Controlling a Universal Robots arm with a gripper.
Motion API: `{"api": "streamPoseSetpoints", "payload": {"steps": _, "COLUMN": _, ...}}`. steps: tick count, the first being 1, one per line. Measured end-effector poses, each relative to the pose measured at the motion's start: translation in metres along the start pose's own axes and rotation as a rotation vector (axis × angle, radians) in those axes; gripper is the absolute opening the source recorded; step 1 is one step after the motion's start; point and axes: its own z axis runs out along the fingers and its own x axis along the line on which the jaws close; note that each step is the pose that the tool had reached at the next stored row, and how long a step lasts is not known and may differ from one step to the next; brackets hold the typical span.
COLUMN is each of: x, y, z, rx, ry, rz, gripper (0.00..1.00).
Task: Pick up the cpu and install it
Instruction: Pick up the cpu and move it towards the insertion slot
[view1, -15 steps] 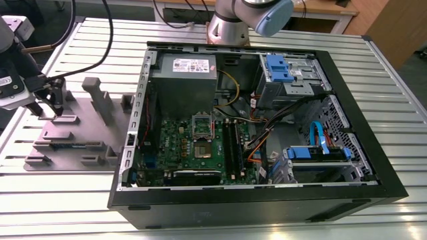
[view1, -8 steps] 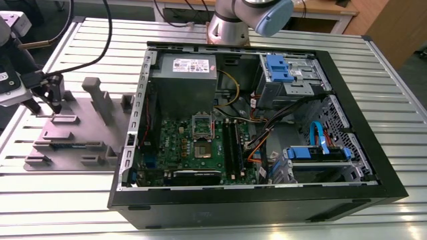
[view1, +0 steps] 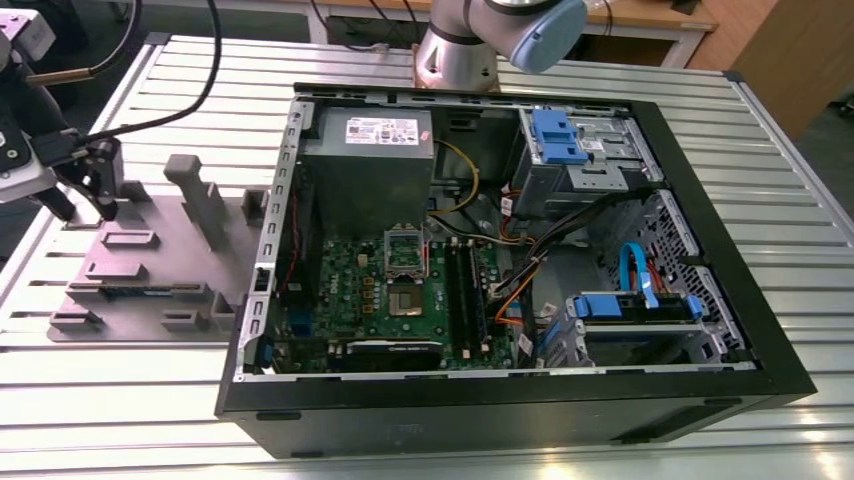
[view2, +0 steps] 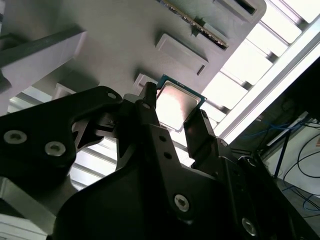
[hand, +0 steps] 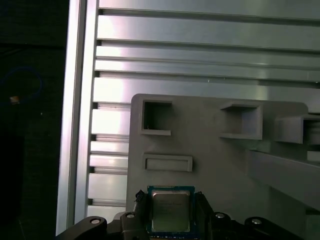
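Gripper (view2: 174, 107) fingers (view2: 150, 107) are drawn in narrow and pressed against two opposite edges of the cpu (view2: 176, 102), so the chip sits clamped between them; whether it is lifted clear or rests on the tray below cannot be told. In the first wrist view the cpu (hand: 170, 210) shows as a small flat square with a pale, shiny metal top and a thin green rim, flanked by the black, bolted fingers. In the exterior view the gripper (view1: 83, 205) hangs over a far corner of the tray (view1: 134, 270), a matt grey plastic plate with raised blocks and shallow rectangular pockets, one holding a long thin memory stick (view1: 134, 293). The tray lies on a ribbed aluminium table (view1: 120, 390), just beside an open black computer case (view1: 534, 400). Inside the case lie a green board (view1: 387, 300), its metal-framed socket (view1: 404, 250), a grey power box (view1: 367, 170) and loose black, yellow and orange cables (view1: 641, 275)
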Motion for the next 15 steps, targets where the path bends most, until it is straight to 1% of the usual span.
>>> {"api": "streamPoseSetpoints", "payload": {"steps": 2, "x": 0.0000, "y": 0.0001, "z": -0.0032, "rx": 0.0000, "ry": 0.0000, "rz": 0.000, "gripper": 0.47}}
{"api": "streamPoseSetpoints", "payload": {"steps": 5, "x": 0.0000, "y": 0.0002, "z": -0.0056, "rx": -0.0001, "ry": -0.0001, "rz": 0.000, "gripper": 0.47}}
{"api": "streamPoseSetpoints", "payload": {"steps": 11, "x": -0.0001, "y": 0.0004, "z": -0.0133, "rx": 0.0001, "ry": 0.0000, "rz": 0.000, "gripper": 0.47}}
{"api": "streamPoseSetpoints", "payload": {"steps": 15, "x": -0.0001, "y": 0.0005, "z": -0.0140, "rx": -0.0001, "ry": -0.0002, "rz": 0.000, "gripper": 0.47}}
